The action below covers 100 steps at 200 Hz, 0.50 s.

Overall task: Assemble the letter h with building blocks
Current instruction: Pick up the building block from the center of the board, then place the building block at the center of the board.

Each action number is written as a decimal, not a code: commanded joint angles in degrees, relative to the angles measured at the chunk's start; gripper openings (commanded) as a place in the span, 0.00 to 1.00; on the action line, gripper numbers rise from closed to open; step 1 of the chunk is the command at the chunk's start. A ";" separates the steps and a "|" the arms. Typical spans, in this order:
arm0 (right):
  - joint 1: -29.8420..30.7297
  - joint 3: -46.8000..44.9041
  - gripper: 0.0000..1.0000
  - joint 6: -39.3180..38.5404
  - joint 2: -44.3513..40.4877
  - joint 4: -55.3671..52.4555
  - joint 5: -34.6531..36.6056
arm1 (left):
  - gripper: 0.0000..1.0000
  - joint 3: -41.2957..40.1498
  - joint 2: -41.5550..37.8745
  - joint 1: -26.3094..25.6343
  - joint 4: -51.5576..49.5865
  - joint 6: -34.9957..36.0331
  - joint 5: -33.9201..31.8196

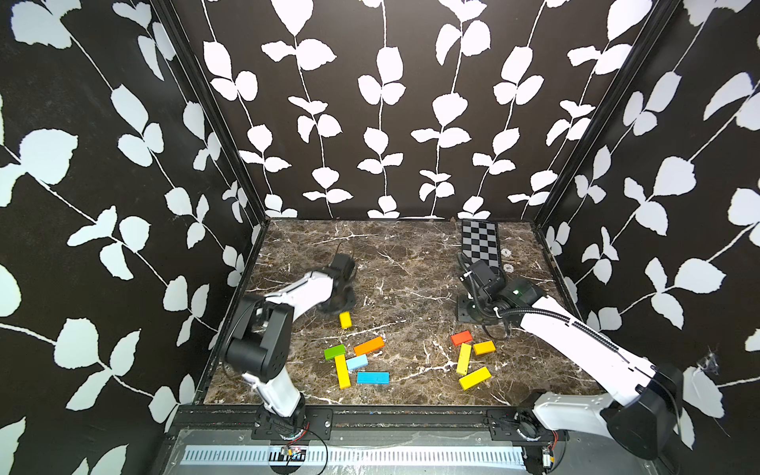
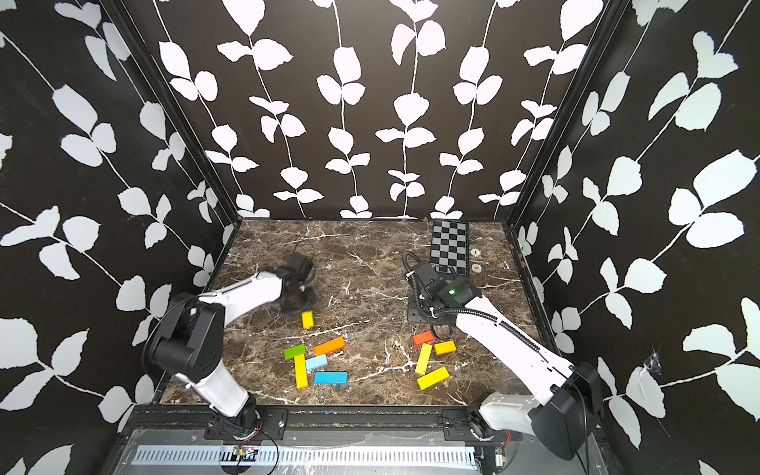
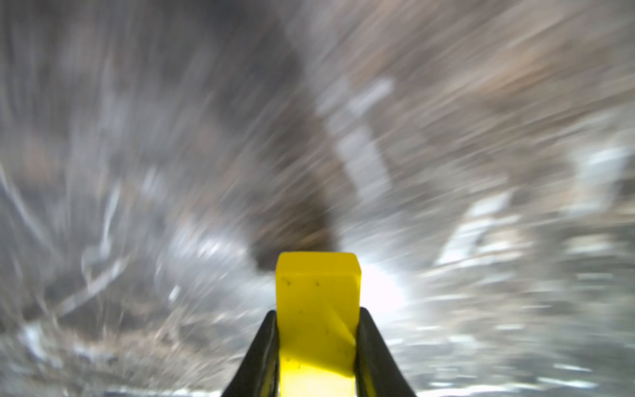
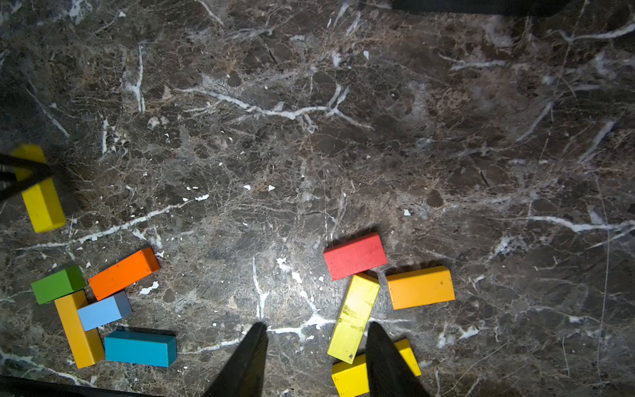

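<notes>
Between the jaws of my left pincer (image 3: pixel 318 311): one long yellow block (image 3: pixel 318 285), clamped across its narrow sides. One end sticks out, which should let me lay it down as a stroke of the h. Whether it rests on the marble table (image 1: pixel 411 267) or hangs just above it, I cannot tell; everything behind it in the wrist view is smeared.

My right pincer (image 4: pixel 316 324): jaws apart, empty, over bare table just beside the pale yellow block (image 4: pixel 354 316), likely ready to choose.

On my left side, loose and crowded:
- green block (image 1: pixel 334 351)
- orange block (image 1: pixel 369 345)
- light blue block (image 1: pixel 357 362)
- blue block (image 1: pixel 372 377)
- long yellow block (image 1: pixel 342 371)

On my right side:
- red block (image 1: pixel 461 337)
- amber block (image 1: pixel 484 347)
- bright yellow block (image 4: pixel 347 378), partly hidden by my own finger

No letter laid yet.

Chequered board (image 1: pixel 480 244): at the back, its near edge hidden by my right arm (image 1: pixel 575 329).
</notes>
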 commanded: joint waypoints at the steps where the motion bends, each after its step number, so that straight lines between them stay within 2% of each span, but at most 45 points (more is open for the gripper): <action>1: 0.37 1.51 0.46 1.57 -1.77 -1.66 1.39 | 0.00 12.26 4.67 -4.55 -4.05 6.76 1.03; 31: 0.49 -0.23 0.46 3.06 -3.70 -0.69 0.05 | 0.00 22.01 13.20 -8.16 -6.00 7.96 1.83; 100: 0.45 -1.71 0.46 4.00 -3.21 1.25 -1.91 | 0.00 25.88 20.90 -10.68 -5.32 6.88 2.98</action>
